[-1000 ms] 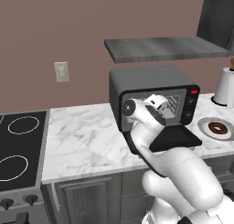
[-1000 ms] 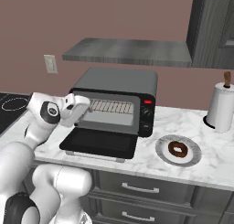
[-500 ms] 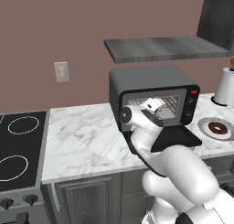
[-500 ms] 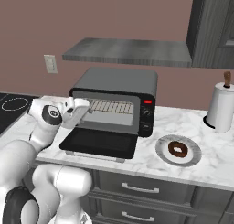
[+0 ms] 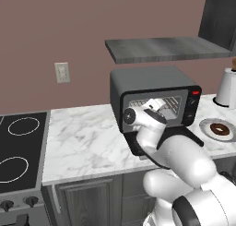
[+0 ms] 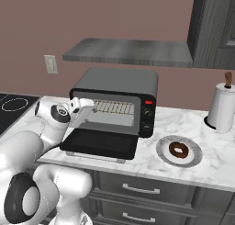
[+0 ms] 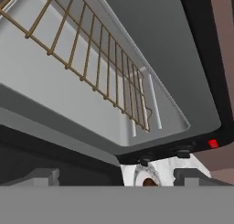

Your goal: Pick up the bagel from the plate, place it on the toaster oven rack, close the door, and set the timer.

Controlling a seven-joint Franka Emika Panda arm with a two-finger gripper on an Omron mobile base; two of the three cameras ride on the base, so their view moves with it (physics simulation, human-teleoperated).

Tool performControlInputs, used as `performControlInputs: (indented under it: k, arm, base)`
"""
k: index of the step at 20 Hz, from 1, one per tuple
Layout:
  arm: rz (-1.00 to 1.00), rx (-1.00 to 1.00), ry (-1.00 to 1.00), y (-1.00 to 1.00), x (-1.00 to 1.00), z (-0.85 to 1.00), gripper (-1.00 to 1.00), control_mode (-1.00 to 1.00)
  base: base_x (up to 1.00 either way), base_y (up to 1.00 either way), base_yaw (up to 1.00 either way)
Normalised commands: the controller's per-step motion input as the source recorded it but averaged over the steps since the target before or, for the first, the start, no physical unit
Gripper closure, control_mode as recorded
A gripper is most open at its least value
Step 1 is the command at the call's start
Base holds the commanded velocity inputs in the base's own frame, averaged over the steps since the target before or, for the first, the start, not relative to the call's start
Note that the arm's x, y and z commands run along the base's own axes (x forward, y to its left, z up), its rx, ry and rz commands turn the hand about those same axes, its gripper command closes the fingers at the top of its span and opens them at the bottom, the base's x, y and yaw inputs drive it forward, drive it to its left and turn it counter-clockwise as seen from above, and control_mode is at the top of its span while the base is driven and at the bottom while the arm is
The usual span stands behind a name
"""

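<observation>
Brown and glazed, the bagel point(image 6: 178, 150) lies on the plate point(image 6: 162, 157) on the marble counter point(image 6: 211, 162), just right of the toaster oven point(image 6: 117, 85), whose door point(image 6: 102, 143) hangs open. We see the gripper point(image 6: 83, 110) at the cavity's left edge before the rack point(image 6: 114, 108), apart from the bagel, and its fingers stand wide apart.

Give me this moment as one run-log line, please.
bagel: on plate, right of toaster oven | door: dropped open | rack: bare | pincer: holding nothing, at cavity's left mouth
</observation>
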Motion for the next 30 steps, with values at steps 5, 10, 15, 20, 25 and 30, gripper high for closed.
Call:
performControlInputs:
  k: [5,10,15,20,25,30]
  arm:
    - [0.02,0.00,-0.03,0.00,0.15,-0.12,-1.00,-1.00]
    - [0.03,0.00,-0.09,0.00,0.10,-0.03,-1.00,-1.00]
    - [0.02,0.00,-0.07,0.00,0.21,-0.04,-1.00,-1.00]
    - [0.01,0.00,-0.03,0.00,0.27,-0.11,-1.00,-1.00]
    - [0.00,0.00,-0.03,0.00,0.28,-0.15,-1.00,-1.00]
    - [0.00,0.00,-0.03,0.00,0.21,-0.09,-1.00,-1.00]
  base:
    - [0.00,0.00,0.00]
    - [0.00,0.00,0.00]
    - [0.00,0.00,0.00]
    - [0.00,0.00,0.00]
    - [0.00,0.00,0.00]
    - [0.00,0.00,0.00]
